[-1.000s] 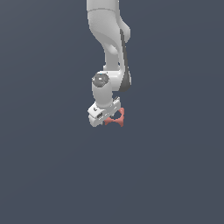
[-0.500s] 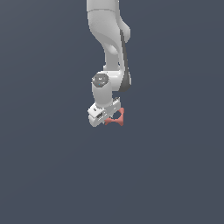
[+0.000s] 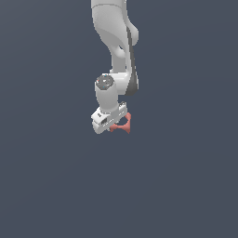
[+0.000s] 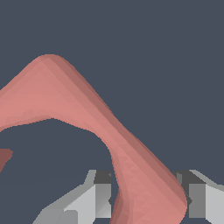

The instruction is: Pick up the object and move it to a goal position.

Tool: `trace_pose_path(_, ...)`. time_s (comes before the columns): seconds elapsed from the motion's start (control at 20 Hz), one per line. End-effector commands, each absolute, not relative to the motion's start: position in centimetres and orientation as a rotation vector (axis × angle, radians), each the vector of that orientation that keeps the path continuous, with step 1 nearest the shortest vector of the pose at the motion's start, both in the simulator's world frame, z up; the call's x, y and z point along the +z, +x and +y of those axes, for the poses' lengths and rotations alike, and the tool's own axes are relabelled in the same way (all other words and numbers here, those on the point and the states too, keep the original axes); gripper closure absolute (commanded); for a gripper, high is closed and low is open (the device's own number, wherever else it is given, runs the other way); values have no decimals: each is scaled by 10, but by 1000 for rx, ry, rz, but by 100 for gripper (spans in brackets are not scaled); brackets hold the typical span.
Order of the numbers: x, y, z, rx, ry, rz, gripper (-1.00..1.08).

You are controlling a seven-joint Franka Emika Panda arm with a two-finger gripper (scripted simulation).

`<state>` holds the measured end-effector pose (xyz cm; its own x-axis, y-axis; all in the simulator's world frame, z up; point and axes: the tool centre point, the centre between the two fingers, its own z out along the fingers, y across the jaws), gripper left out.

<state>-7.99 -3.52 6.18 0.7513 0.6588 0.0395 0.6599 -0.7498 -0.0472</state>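
Just above mid-frame in the exterior view, the gripper [image 3: 115,126] is clamping its narrowly parted fingers [image 4: 98,197] on the red object [image 3: 122,125]; grasping looks done, carrying to the unseen goal remaining

The object [image 4: 83,113] looks matt and smooth, a dull red like unglazed plastic, with soft faceted shading and no highlights. The arm [image 3: 114,42] has a smooth, faintly satin white shell with a dark strip along one side, and the gripper [image 4: 146,201] fingers [image 4: 96,199] look flat grey, plain and unpolished
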Motion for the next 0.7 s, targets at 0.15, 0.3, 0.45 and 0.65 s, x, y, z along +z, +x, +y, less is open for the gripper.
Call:
trace_pose_path(0.15, 90, -73, -47, -33, -2886, -1087, 108)
trace_pose_path(0.3, 112, -68, -55, -33, -2885, -1088, 108)
trace_pose_path(0.45, 138, -62, -65, -33, -2885, -1088, 108)
trace_pose_path(0.65, 177, -54, -81, -33, -2884, -1088, 108)
